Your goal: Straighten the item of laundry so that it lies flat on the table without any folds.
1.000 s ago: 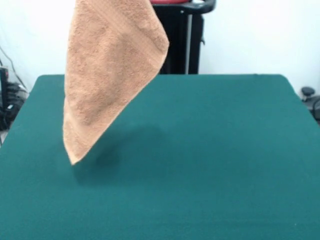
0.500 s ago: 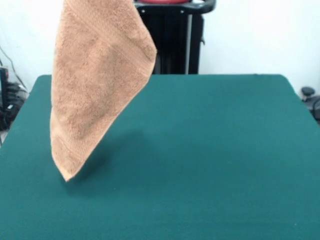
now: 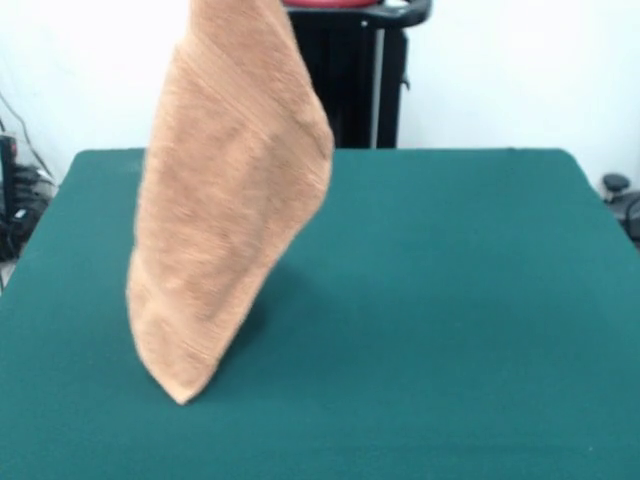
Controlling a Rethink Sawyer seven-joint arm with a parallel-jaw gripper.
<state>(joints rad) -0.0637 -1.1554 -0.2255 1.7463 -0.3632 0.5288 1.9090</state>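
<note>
A plain white wall (image 3: 510,70) fills the far background. At the far left edge a dark piece of equipment (image 3: 8,165) stands with thin black cables (image 3: 25,195) trailing beside it. At the far right edge a small black round-topped object (image 3: 616,185) sits low, partly cut off by the frame.

The towel (image 3: 225,220) hangs from above the top edge over the left half of the table (image 3: 450,300), its lowest corner down at the table's near left part. Behind the table's far edge stands the pedestal (image 3: 365,80), right of the towel's upper part.
</note>
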